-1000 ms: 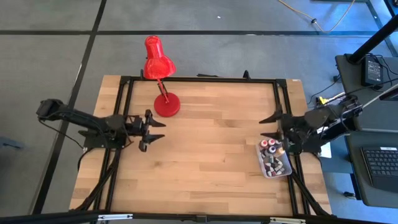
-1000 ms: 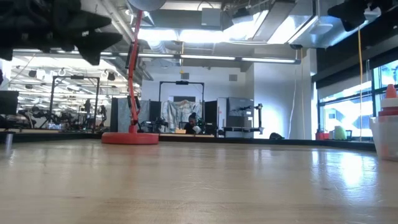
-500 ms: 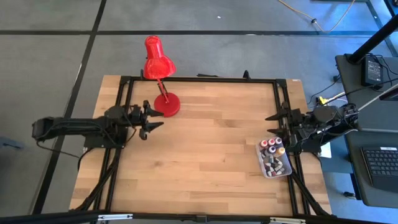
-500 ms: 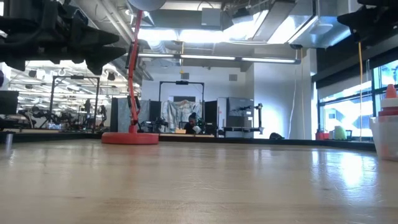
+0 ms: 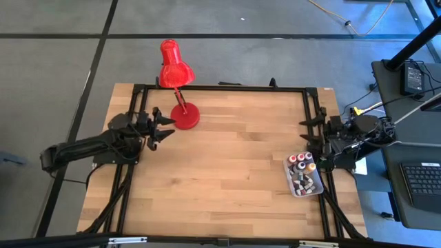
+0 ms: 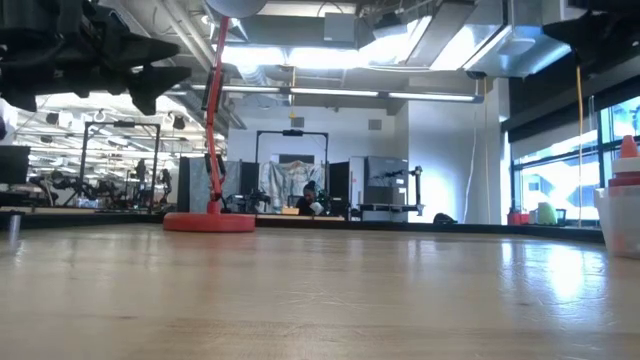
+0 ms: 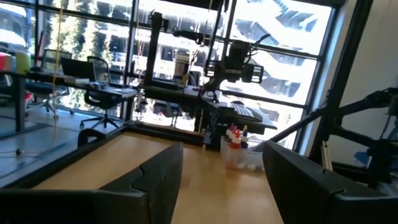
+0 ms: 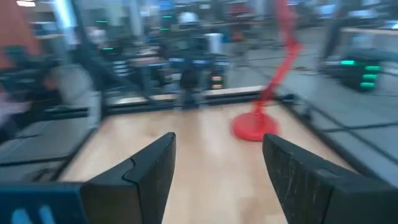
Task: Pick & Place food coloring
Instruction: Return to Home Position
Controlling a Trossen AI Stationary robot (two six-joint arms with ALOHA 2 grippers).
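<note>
I am drawing left arm (image 5: 89,146) and right arm (image 5: 358,131) back homeward, both jaws open and empty, bottles (image 5: 302,165) sitting in the tub (image 5: 318,190).

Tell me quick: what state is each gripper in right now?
Left gripper: jaws open, holding nothing.
Right gripper: jaws open, holding nothing.
</note>
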